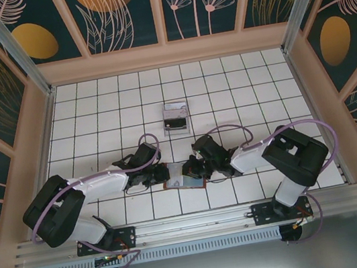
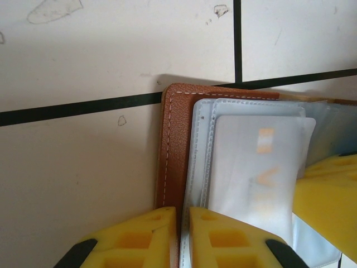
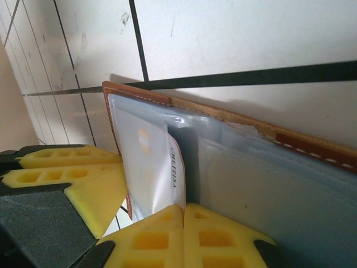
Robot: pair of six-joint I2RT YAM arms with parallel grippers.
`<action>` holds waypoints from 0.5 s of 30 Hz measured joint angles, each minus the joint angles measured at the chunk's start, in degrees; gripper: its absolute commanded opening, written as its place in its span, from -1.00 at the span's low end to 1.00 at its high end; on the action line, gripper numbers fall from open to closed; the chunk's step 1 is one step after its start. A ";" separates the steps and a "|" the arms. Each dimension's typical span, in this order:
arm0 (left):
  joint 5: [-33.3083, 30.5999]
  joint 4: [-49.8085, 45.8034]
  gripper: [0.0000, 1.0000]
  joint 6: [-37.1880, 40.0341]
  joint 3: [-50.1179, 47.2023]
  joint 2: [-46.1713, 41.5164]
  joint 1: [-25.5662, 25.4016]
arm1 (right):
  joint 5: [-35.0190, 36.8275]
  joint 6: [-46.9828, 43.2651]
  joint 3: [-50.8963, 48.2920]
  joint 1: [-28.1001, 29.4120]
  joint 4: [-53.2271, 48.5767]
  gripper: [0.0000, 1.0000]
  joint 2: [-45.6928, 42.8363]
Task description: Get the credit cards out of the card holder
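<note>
Top external view: the left arm reaches from its near-left base toward the middle of the white tiled desk. Its left gripper is down at the left edge of the card holder. The reddish-brown holder lies open close to the desk's near edge, between the two grippers. Farther off, well apart from it, sits a small clear tray with dark-banded cards in it. The right gripper meets the holder from the right, at the end of the right arm.

In the left wrist view, the yellow fingers are nearly together, and the holder's brown stitched edge runs down into the narrow gap between them, so they are clamped on it. To the right of that edge lie clear sleeves. One of them holds a pale grey credit card with an orange chip mark. At the far right, a yellow finger of the other arm touches the sleeves.

In the right wrist view, the left arm's yellow fingers sit at the left against the holder's brown edge. Just right of them the pale card stands up, with a line of small print along its right edge. Its lower end goes between the right arm's fingers, which are pressed together on it. I cannot tell whether they pinch the bare card or the sleeve around it. The grey-blue lining spreads to the right.
</note>
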 measured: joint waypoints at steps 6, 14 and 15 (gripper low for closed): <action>0.09 0.87 -0.68 -0.02 0.00 0.37 -0.07 | 0.46 -0.20 -0.22 0.02 -2.89 -0.90 -3.65; 0.63 2.12 -0.67 0.00 0.02 0.87 -0.13 | 1.81 -2.86 1.33 -0.33 -11.91 -0.91 -7.10; 0.66 2.14 -0.68 0.00 0.02 0.87 -0.13 | 1.92 -3.13 1.70 -0.37 -13.14 -0.91 -7.48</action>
